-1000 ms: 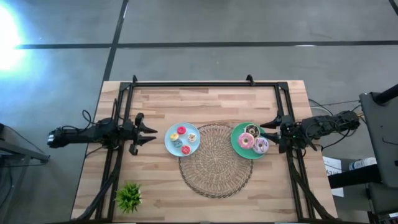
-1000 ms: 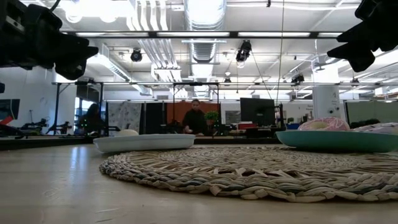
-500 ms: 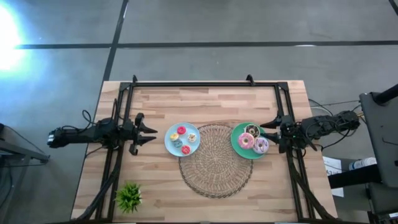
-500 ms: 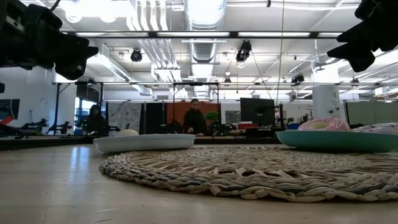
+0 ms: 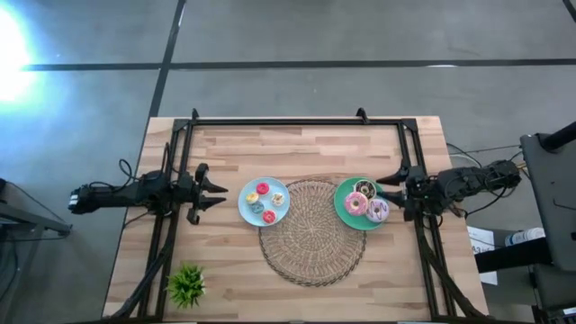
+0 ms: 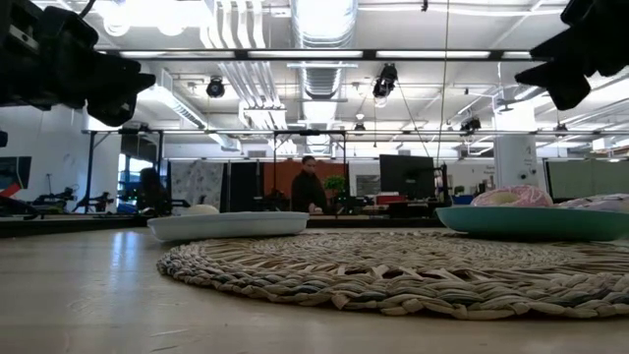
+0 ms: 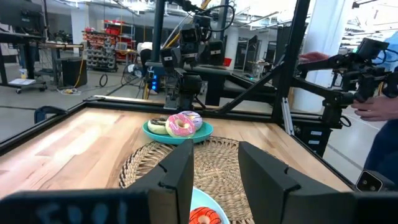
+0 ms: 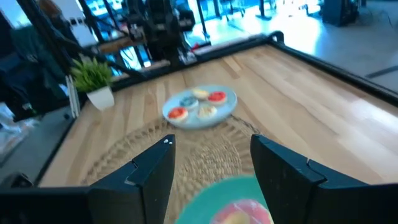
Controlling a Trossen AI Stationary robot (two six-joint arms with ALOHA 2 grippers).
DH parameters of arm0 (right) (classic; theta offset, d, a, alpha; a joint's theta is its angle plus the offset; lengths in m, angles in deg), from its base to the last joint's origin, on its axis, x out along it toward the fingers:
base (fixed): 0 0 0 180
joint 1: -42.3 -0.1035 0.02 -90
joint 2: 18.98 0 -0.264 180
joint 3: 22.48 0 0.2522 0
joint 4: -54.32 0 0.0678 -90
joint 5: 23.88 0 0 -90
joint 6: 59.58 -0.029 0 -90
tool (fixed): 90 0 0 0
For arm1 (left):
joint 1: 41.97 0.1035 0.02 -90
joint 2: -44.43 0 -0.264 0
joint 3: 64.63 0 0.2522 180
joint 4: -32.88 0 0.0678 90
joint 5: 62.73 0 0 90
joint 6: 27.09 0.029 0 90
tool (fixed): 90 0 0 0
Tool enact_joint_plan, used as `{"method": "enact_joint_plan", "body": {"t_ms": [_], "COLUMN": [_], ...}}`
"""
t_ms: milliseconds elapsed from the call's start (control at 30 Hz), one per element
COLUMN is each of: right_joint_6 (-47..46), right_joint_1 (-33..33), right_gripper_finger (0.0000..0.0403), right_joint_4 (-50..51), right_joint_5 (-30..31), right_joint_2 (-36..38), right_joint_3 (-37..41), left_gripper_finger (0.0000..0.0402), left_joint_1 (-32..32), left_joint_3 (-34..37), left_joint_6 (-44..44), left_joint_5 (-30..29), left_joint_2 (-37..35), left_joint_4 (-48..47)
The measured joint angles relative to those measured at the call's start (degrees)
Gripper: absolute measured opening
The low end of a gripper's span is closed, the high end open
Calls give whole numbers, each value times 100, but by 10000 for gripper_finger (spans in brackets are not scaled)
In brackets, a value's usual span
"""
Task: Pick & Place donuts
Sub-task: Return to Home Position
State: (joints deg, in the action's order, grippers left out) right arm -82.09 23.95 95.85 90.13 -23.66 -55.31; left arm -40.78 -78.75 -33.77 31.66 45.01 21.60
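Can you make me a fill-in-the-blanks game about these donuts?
The green plate holds ____ big donuts.
The woven mat lies ____ the green plate and the blue plate.
The tiny donuts sit on the plate coloured ____.
The left gripper and right gripper are both ____, not shut.
Missing words: three, between, blue, open.

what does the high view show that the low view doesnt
Only the high view: the plant and all five small donuts on the blue plate. Only the low view: a person in the room behind. Both: the blue plate, the green plate with the pink donut, the woven mat, and the open left gripper and right gripper by the plates.
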Motion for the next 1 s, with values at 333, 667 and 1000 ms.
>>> {"method": "enact_joint_plan", "body": {"t_ms": [333,667,1000], "right_joint_6": [1727,2247,2290], "right_joint_1": [196,1187,1351], "right_gripper_finger": [201,201,201], "right_joint_4": [-865,-1501,-2761], "right_joint_5": [-166,-1940,-2017], "right_joint_2": [54,168,209], "right_joint_3": [17,400,1397], "left_gripper_finger": [101,101,101], "left_joint_1": [0,0,2], "left_joint_3": [0,0,0], "left_joint_6": [2,0,0], "left_joint_5": [-1,1,1], "left_joint_2": [0,0,0], "left_joint_4": [2,0,0]}}
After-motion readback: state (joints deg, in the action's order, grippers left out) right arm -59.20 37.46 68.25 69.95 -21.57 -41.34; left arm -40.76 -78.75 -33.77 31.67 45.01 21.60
